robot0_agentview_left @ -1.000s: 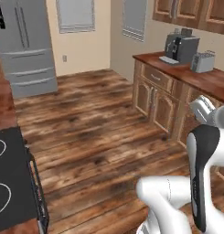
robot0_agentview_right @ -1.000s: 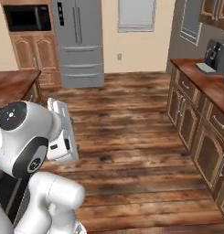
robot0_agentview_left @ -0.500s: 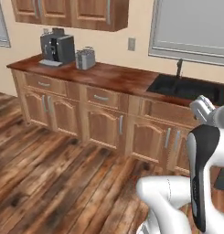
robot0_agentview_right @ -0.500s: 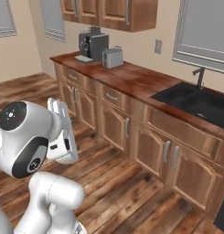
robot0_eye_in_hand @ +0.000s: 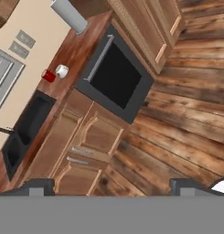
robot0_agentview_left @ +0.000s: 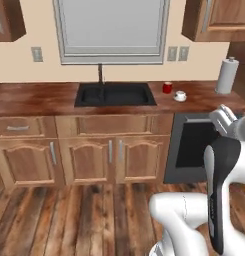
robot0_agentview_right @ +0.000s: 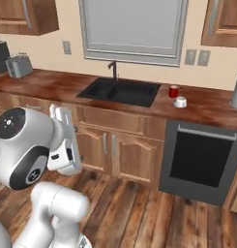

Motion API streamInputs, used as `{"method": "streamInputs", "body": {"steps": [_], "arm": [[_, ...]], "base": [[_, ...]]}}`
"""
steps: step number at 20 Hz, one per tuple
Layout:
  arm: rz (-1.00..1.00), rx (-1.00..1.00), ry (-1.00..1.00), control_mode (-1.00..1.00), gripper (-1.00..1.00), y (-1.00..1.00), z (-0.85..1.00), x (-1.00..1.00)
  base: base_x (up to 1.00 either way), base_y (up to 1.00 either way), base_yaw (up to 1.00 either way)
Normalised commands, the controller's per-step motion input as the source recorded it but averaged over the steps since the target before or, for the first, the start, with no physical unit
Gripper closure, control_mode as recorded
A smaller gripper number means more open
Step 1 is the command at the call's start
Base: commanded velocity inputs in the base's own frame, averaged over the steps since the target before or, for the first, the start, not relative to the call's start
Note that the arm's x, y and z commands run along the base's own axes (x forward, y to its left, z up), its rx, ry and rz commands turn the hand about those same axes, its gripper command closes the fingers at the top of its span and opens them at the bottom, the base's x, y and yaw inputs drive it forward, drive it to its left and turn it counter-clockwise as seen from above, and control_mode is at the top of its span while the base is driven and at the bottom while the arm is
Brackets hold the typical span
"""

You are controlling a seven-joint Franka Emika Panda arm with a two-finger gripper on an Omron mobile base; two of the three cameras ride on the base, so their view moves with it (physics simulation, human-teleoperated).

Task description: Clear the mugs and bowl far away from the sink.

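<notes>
countertop (robot0_agentview_left: 39, 97) of reddish-brown wood along the far wall, over wooden cabinet doors (robot0_agentview_left: 86, 160) and a plank floor (robot0_agentview_left: 69, 220); a large pale window (robot0_agentview_left: 111, 30) at 12 o'clock, with wall outlets (robot0_agentview_left: 176, 53) beside it. sink (robot0_agentview_left: 115, 93): matte black, double basin, set into the counter under the window, a thin dark faucet (robot0_agentview_left: 100, 72) at its back edge. dishwasher (robot0_agentview_left: 194, 147), with a dark front, under the counter at about 3 o'clock of the sink. red mug (robot0_agentview_left: 167, 87): cylindrical, upright, on the counter just beside the sink's right edge. white mug (robot0_agentview_left: 180, 96): rounded, near the red one, at about 4 o'clock of it and apart from it. paper towel roll (robot0_agentview_left: 226, 75) stands farther along at the counter's right end; a toaster (robot0_agentview_right: 19, 66) at the left end in the right base view. gripper (robot0_eye_in_hand: 111, 187): fingertips set wide apart at the bottom of the hand view, nothing between them, well away from the counter.
</notes>
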Motion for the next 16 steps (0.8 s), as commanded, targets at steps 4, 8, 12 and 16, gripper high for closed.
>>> {"method": "streamInputs", "body": {"steps": [4,8,12,16], "arm": [[0.0,0.0,0.0,1.0,-1.0,0.0,0.0,0.0],[0.0,0.0,0.0,1.0,-1.0,0.0,0.0,0.0],[0.0,0.0,0.0,1.0,-1.0,0.0,0.0,0.0],[0.0,0.0,0.0,1.0,-1.0,0.0,0.0,0.0]], "base": [[0.38,-0.22,-0.37],[0.96,-0.18,0.0],[1.0,-0.24,0.0],[1.0,-0.32,0.0]]}}
